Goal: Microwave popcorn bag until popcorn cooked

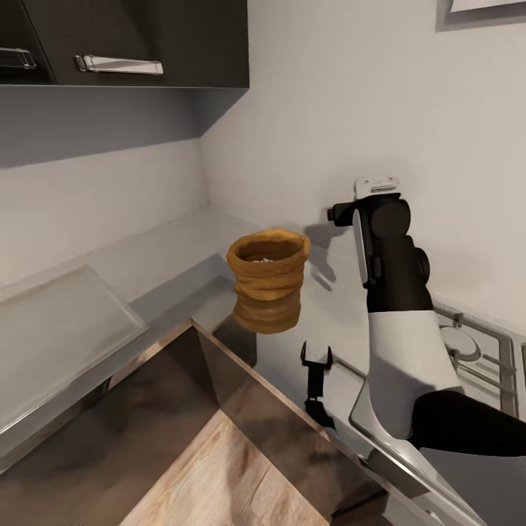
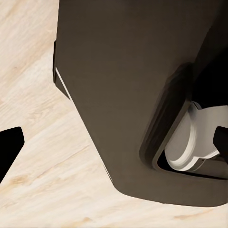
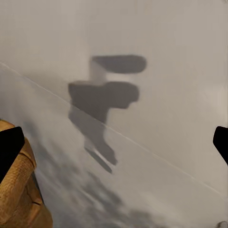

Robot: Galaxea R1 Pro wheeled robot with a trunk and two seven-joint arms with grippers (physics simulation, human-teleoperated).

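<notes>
The popcorn bag (image 1: 267, 280) stands upright on the countertop (image 1: 175, 252), near the inside corner where the two pale grey walls meet; its rolled rim is open, with pale kernels visible inside. In the right wrist view the bag (image 3: 19, 190) sits beside one fingertip, and the right gripper (image 3: 114, 140) has its fingers spread wide apart, gripping nothing and facing the wall. The right arm (image 1: 394, 292) rises beside the bag, clear of it. A steel hob (image 1: 475, 358) lies further along. The left gripper's state cannot be determined; its wrist view shows wood floor (image 2: 38, 156).
</notes>
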